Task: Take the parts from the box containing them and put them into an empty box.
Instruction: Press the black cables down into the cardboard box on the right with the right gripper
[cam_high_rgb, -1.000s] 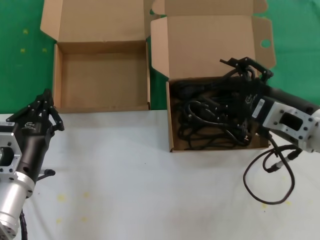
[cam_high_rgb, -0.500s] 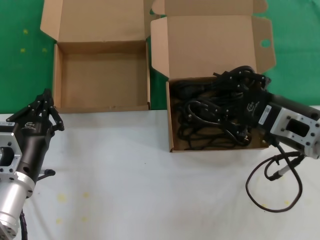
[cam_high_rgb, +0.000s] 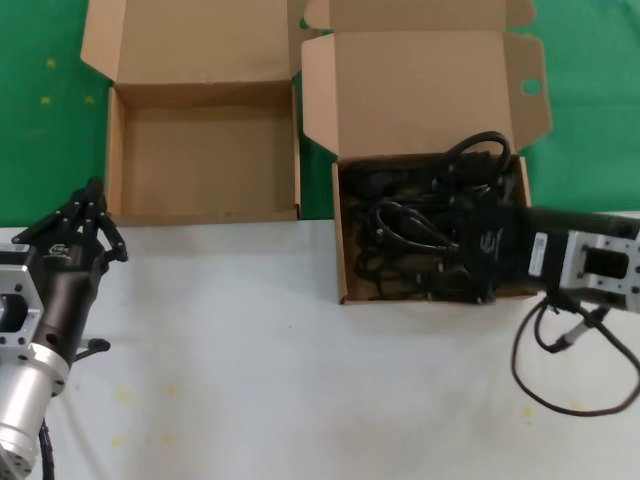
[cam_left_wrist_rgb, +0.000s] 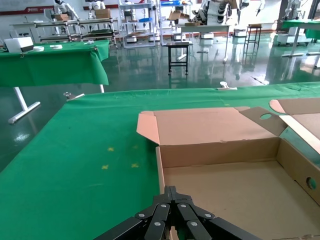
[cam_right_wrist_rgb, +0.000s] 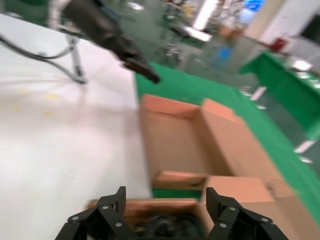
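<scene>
Cardboard of a plain brown colour made both boxes, and they stood side by side where the white bench (cam_high_rgb: 300, 380) met a green cloth (cam_high_rgb: 40, 110). At the far left, the left gripper (cam_high_rgb: 90, 215) hung well above the white bench, near its back left edge, with its jaws pressed together to a point. It was right beside the empty box's front left corner and it held nothing. In the left wrist view its dark fingers (cam_left_wrist_rgb: 170, 220) met just before the near wall of the empty box.

To the right of it was the empty box (cam_high_rgb: 205, 155), roughly square, with its plain lid laid open at the back. Its bare floor carried nothing. Just beside this one stood the box with the cords (cam_high_rgb: 345, 240), whose tall lid had a side flap with a round hole (cam_high_rgb: 530, 87). Inside lay the black power cords (cam_high_rgb: 410, 225) in a loose tangle, and one loop rose above the back wall.

At the right, the right gripper (cam_high_rgb: 475, 240) reached over this box from the right side, above the cords. In the right wrist view its jaws were spread wide, with the cords dark between them. A thin black wire (cam_high_rgb: 570, 375) looped on the bench below the right arm.
</scene>
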